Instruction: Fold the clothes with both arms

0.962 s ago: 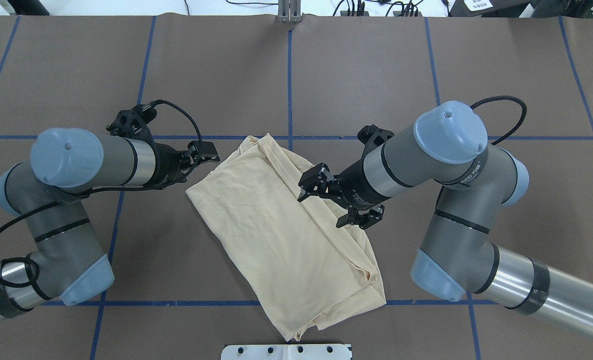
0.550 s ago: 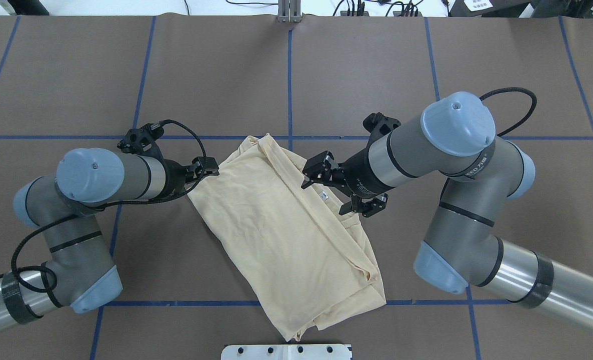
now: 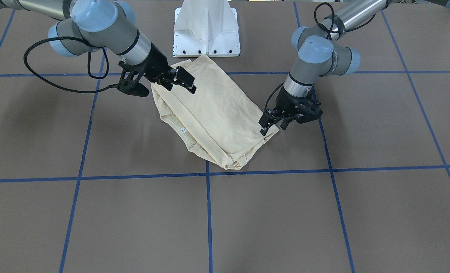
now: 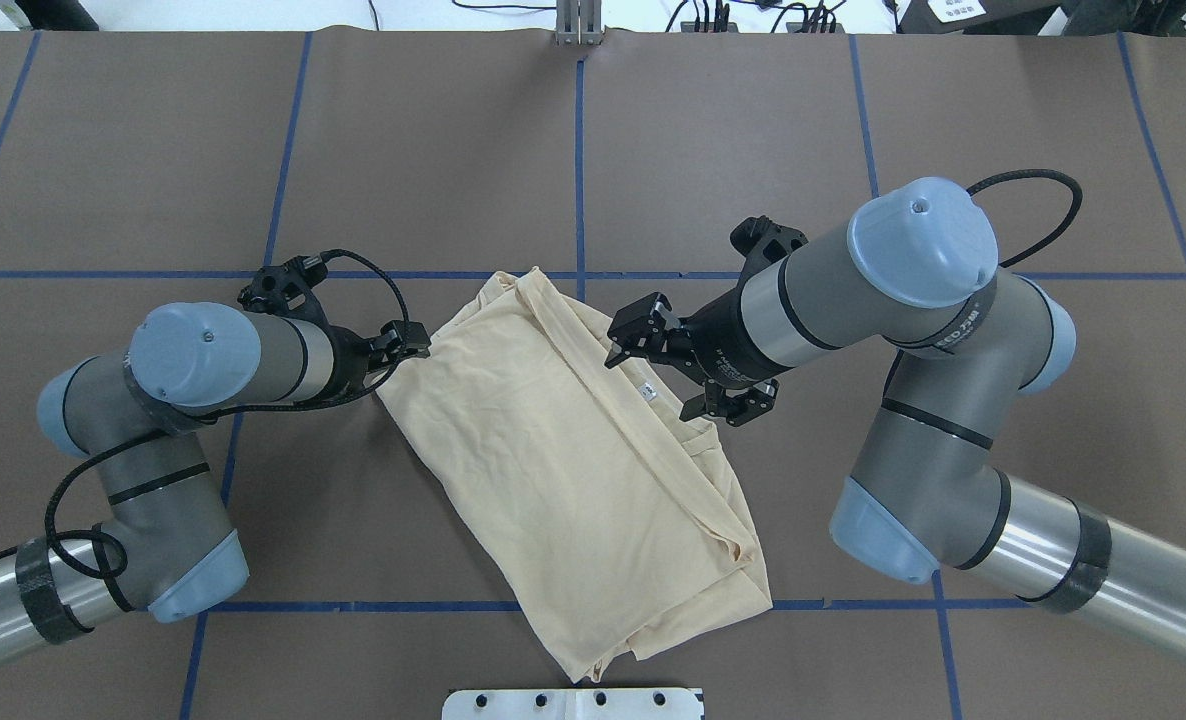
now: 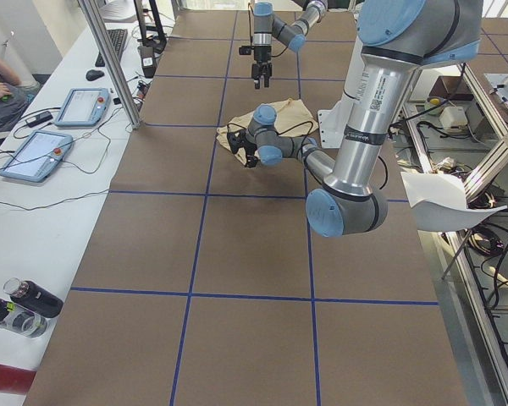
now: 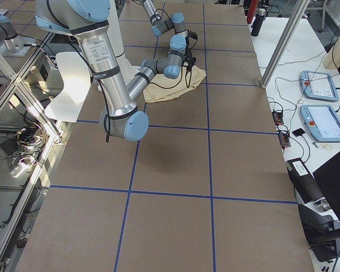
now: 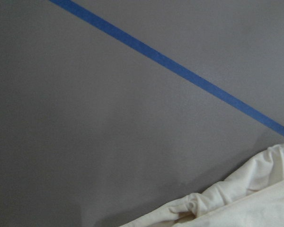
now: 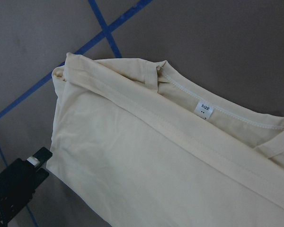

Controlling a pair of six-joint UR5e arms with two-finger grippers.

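T-shirt: the pale cream T-shirt (image 4: 563, 470) lies folded into a long oblong, slantwise across the middle of the table between the two grippers. One end is near the white base plate (image 3: 206, 22).
Fabric: thin, soft and faintly creased. Stacked folded edges run as ridges along one long side, and the corner by the left gripper is puckered.
Label: the neck label (image 8: 203, 109) is small and white. Only the right wrist view lets "SIZE" be read, beside the stitched neckline; from overhead it is a speck.
Right: the right gripper (image 4: 650, 385) hangs over the shirt's label side, jaws wide apart. Its wrist view catches just the black left gripper, cut off at the frame's corner.
Left: the left gripper (image 3: 263, 127) points down at the opposite corner with its tips at the cloth. The jaws are apart, not pinched on it. Its wrist view shows no fingers, only the cloth edge and blue tape (image 7: 180, 71).
Table: the table (image 4: 753, 150) has a matt brown cover gridded with tape.
Side views: the shirt is small and partly hidden behind the arms. Tablets (image 6: 327, 123) on a white bench appear only here.
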